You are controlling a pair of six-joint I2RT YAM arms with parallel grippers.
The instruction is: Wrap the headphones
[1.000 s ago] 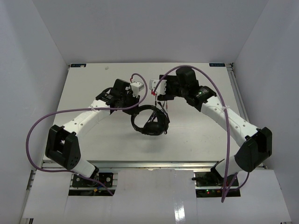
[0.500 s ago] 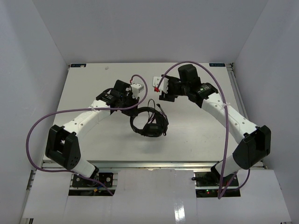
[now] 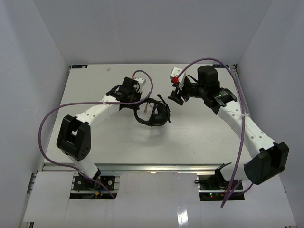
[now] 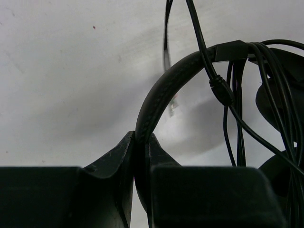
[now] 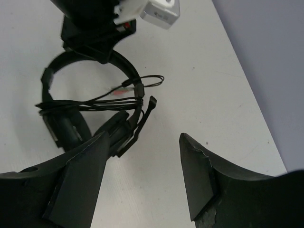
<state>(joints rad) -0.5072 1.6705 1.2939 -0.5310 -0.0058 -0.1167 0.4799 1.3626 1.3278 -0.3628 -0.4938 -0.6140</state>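
As seen from the top camera, the headphones sit about mid-table, slightly right of centre, between the two grippers. Earcups are side by side at the near end and the headband arcs away toward the left arm. I cannot tell whether the cups rest on the surface. The thin black cable runs in several strands across the headband and the cups, with a loose end beside it. Left gripper is just behind, jaws nearly together, pinching the headband edge-on between both fingers. Right gripper is a bit farther back and to the right, near the headphones but not touching, jaws spread wide, nothing between them. Purple robot cables loop off both arms.
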